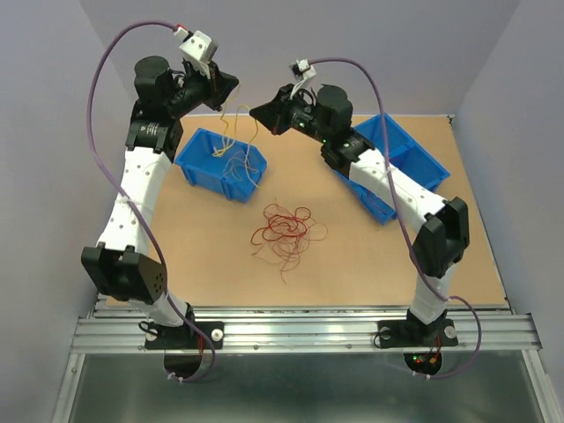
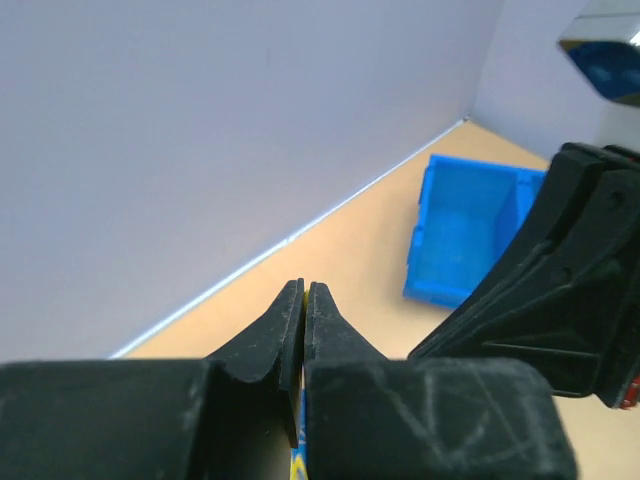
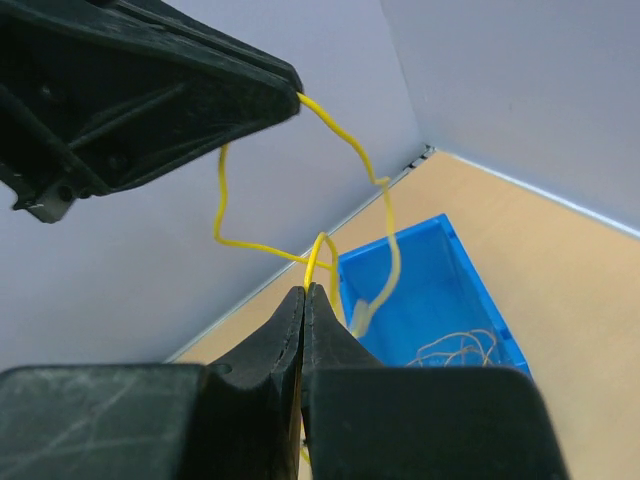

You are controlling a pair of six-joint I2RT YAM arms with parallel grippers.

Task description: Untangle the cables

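Note:
A yellow cable [image 1: 240,116] hangs between my two grippers, high above the left blue bin [image 1: 211,181]. My left gripper [image 1: 233,88] is shut on one end; a yellow sliver shows between its closed tips [image 2: 304,288]. In the right wrist view, the right gripper [image 3: 306,290] is shut on a loop of the same yellow cable [image 3: 389,235], which runs up to the left gripper [image 3: 285,95]. One strand trails down toward the bin [image 3: 470,290], where thin pale orange wires [image 3: 460,350] lie. A dark red and orange tangle [image 1: 284,227] rests on the table's middle.
Two more blue bins [image 1: 410,150] stand at the back right under the right arm, also seen from the left wrist [image 2: 465,225]. Grey walls close the table at the back and sides. Thick purple arm cables [image 1: 99,97] loop beside both arms.

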